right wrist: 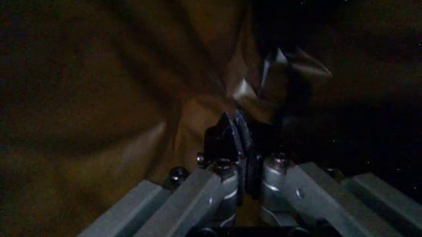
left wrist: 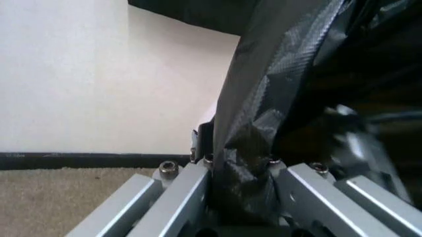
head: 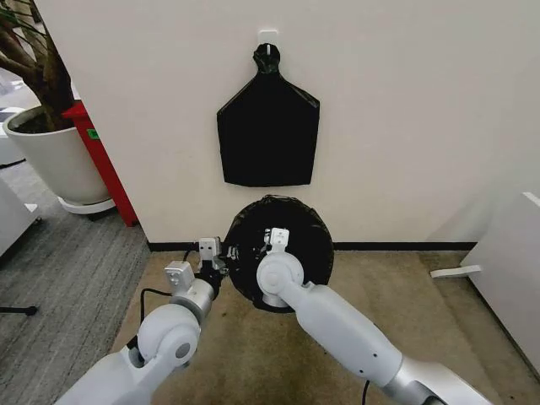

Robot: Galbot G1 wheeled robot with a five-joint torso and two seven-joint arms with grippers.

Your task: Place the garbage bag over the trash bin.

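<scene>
Head view, left to right:
plant pot (head: 52, 156): far left, by the wall.
left gripper (head: 221, 253): at the bag's left edge, pinched on a fold of the garbage bag (head: 297, 226).
garbage bag: black, draped over the bin, centre, near the wall.
right gripper (right wrist: 245, 129): inside the bag, shut empty.
bag bundle (head: 267, 126): hanging on the wall above.

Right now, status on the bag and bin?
Left gripper shut on bag at the bin's left edge. Right gripper shut empty inside the bag. Bag drapes the bin. Nothing in the way.
</scene>
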